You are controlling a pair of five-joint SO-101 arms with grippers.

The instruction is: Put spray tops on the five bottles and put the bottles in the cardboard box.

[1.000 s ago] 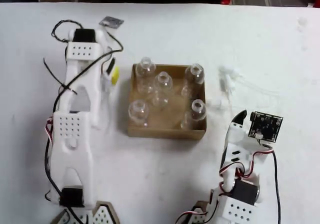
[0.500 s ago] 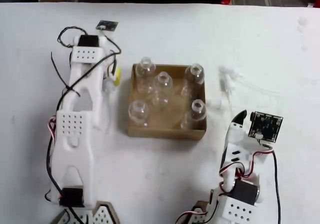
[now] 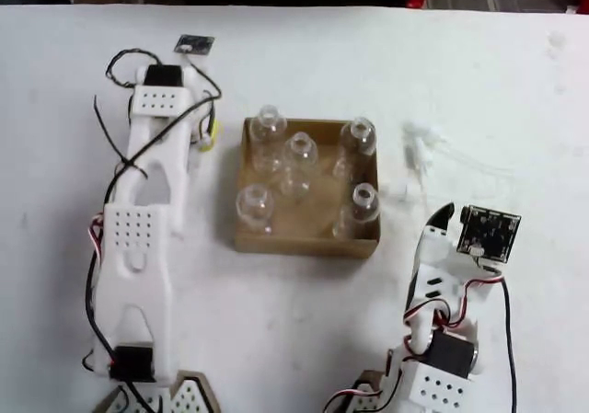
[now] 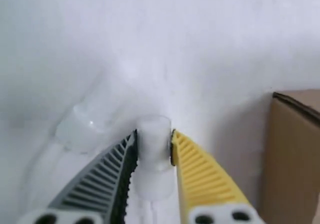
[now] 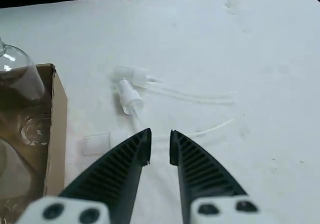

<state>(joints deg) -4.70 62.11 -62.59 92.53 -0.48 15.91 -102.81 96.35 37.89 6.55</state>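
Spray top (image 4: 152,154) sits clamped in my left tool (image 4: 154,134), just left of the cardboard box (image 3: 304,243). My right tool (image 5: 159,136) hangs slightly parted, empty.

In the high view, at upper left, the left arm's (image 3: 152,165) wrist has rolled and shifted slightly lower in the frame, so the left end effector's (image 3: 204,137) yellow finger (image 3: 211,133), broad a second ago, is now a thin sliver beside the arm.
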